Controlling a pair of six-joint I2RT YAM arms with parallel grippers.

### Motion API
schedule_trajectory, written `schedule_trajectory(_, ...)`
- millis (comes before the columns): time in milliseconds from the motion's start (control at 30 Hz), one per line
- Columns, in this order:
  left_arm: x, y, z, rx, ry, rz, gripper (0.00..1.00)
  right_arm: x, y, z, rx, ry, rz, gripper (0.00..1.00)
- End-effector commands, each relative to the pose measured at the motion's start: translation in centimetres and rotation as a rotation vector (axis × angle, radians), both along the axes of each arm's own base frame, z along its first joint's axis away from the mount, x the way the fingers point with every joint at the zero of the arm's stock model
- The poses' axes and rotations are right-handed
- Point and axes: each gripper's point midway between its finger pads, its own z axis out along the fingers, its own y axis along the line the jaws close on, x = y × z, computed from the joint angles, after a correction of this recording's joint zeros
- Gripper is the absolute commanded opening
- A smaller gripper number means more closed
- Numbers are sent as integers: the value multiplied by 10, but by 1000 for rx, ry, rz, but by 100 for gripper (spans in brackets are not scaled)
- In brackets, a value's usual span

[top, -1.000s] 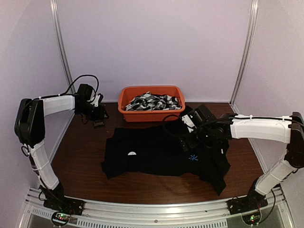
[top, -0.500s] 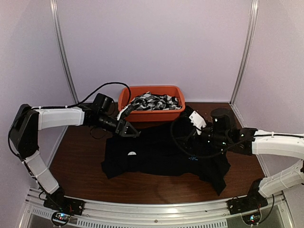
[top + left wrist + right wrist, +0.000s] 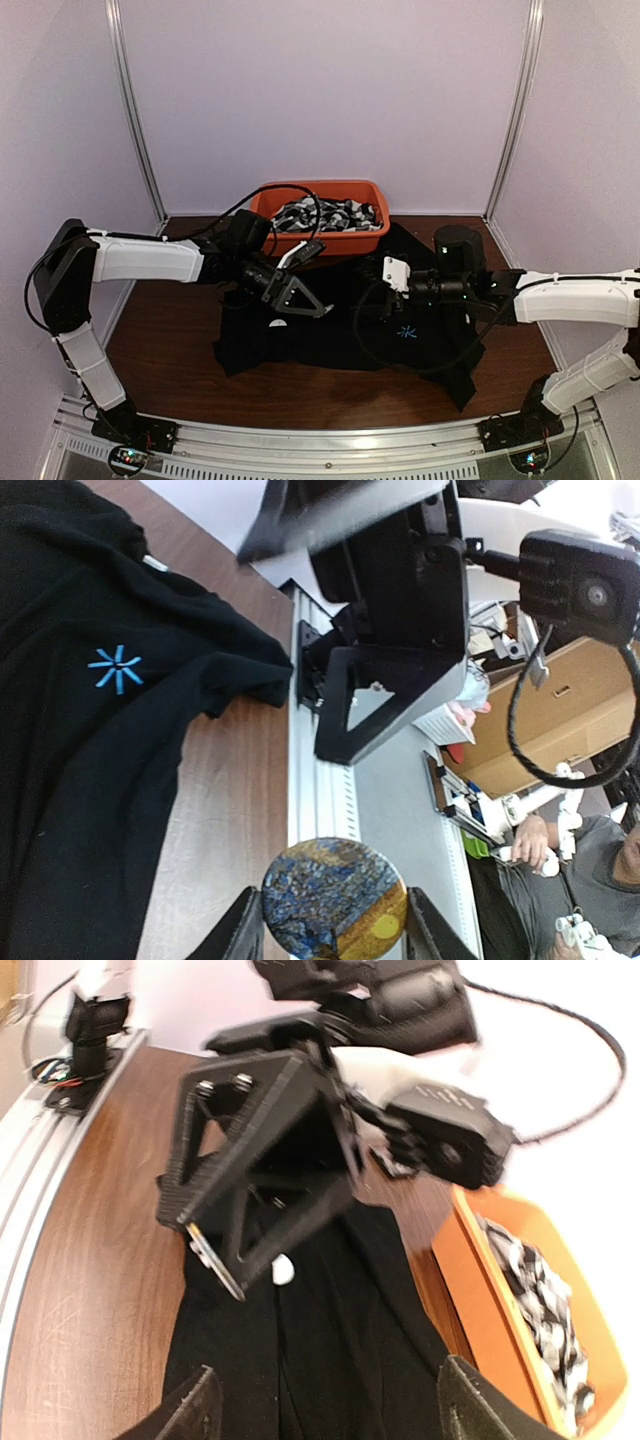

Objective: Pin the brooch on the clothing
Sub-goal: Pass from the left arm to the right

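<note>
1. The left gripper has swung in from the far-left corner. It now sits over the left half of the shirt, pinching the brooch by its rim.
2. The right gripper has turned to face it over the shirt, just beyond the starburst, with jaws spread and empty. We judge the pinning is about to begin.
3. The brooch's pin is hidden. From above the brooch barely shows, and the right fingertips are cut off.

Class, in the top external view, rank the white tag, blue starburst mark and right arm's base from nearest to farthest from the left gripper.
1. white tag, on the black shirt, just left of the left gripper.
2. blue starburst mark, farther right on the shirt.
3. right arm's base, near-right corner.
</note>
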Motion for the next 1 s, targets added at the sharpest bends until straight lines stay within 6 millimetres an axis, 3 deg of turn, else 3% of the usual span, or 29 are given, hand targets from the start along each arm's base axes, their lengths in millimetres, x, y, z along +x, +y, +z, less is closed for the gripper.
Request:
schedule_trajectory(0, -10, -10, 9, -76, -10, -66, 37, -37, 16, 2, 13, -11, 233, 70)
schedule_trajectory(200, -12, -13, 14, -111, -12, -79, 37, -49, 22, -6, 12, 20, 293, 66)
schedule_trajectory(300, -14, -14, 16, -121, -13, -88, 37, -51, 27, -7, 13, 33, 311, 54)
schedule_trajectory(400, -16, -14, 18, -127, -15, -96, 37, -49, 30, -9, 9, 42, 314, 52)
schedule_trajectory(500, -17, -14, 16, -125, -13, -98, 37, -49, 33, -6, 18, 48, 323, 42)
schedule_trajectory(633, -19, -14, 14, -127, -11, -101, 37, -51, 34, -1, 39, 50, 335, 38)
schedule_trajectory(867, -21, -13, 17, -141, -9, -104, 37, -53, 36, 4, 51, 56, 346, 10)
schedule_trajectory(967, -21, -13, 17, -144, -8, -103, 37, -52, 36, 2, 49, 62, 345, 5)
